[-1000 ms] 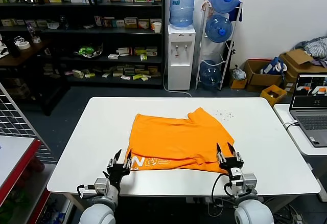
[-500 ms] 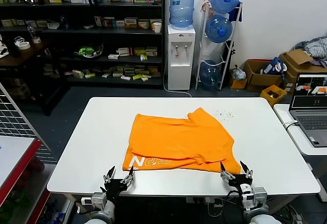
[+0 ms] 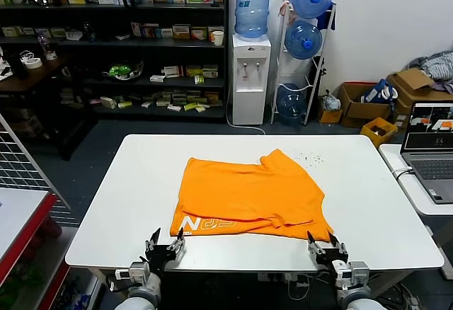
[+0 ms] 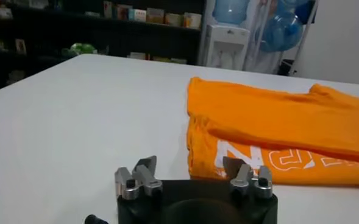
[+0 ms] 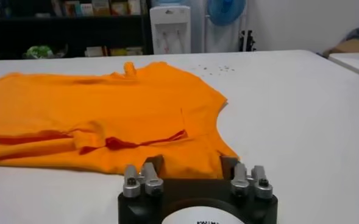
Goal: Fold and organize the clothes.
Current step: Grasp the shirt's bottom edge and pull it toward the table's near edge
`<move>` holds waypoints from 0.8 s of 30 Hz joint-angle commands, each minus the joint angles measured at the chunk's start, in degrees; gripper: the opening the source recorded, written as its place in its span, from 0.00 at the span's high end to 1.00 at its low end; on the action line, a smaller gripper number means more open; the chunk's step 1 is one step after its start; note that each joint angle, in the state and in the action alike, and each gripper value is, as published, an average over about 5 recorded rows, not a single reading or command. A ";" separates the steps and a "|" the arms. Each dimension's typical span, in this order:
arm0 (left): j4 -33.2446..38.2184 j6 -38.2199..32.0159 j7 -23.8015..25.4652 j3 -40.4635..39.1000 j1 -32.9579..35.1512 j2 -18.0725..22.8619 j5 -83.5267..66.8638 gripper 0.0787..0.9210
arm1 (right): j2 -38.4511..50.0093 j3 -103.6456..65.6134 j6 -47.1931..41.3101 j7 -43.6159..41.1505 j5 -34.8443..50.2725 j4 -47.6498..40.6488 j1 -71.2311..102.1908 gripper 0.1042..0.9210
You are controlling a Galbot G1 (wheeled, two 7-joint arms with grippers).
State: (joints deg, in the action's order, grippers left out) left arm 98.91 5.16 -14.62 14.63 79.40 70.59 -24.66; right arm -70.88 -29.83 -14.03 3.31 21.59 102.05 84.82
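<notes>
The clothes are one orange T-shirt [image 3: 248, 195], lying folded flat in the middle of the white table [image 3: 127, 182]. White lettering [image 3: 209, 224] shows along its near left hem. My left gripper [image 3: 165, 243] stands open at the table's front edge, just short of the shirt's lettered corner [image 4: 252, 159]. In the left wrist view its fingers [image 4: 144, 171] are spread wide with nothing between them. My right gripper [image 3: 324, 248] is also open at the front edge, below the shirt's near right corner [image 5: 216, 159]. Its own view shows the right gripper [image 5: 191, 163] empty, facing the hem.
A laptop [image 3: 432, 153] sits on a side table at the right. A wire rack [image 3: 21, 182] stands at the left. Small specks [image 3: 311, 158] lie on the table beyond the shirt. Shelves, a water dispenser [image 3: 251, 76] and boxes stand far behind.
Both grippers have drawn back and down from the shirt's near hem to the table's front edge. The shirt lies still where it was left.
</notes>
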 commanded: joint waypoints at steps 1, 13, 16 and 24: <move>-1.18 0.05 -0.10 -0.74 -0.81 0.90 0.06 0.26 | 0.23 -0.27 -0.29 0.42 0.97 -0.32 0.16 0.49; 6.58 0.89 -2.34 -1.22 2.39 -0.91 -0.49 0.69 | 1.58 -1.44 -0.28 2.28 2.28 7.42 6.15 0.92; 10.47 1.54 -3.44 -0.90 5.30 -2.78 -1.90 0.80 | 2.09 -1.72 -0.49 2.98 2.57 10.36 9.95 0.97; 16.26 1.74 -5.18 0.93 13.20 -5.61 -3.77 0.97 | 2.92 -3.64 -0.09 3.80 2.54 14.70 19.36 0.98</move>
State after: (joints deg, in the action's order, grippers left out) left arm 106.68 6.57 -18.03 14.56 84.10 68.19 -26.57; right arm -68.28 -32.55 -14.16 6.45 23.73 111.70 95.56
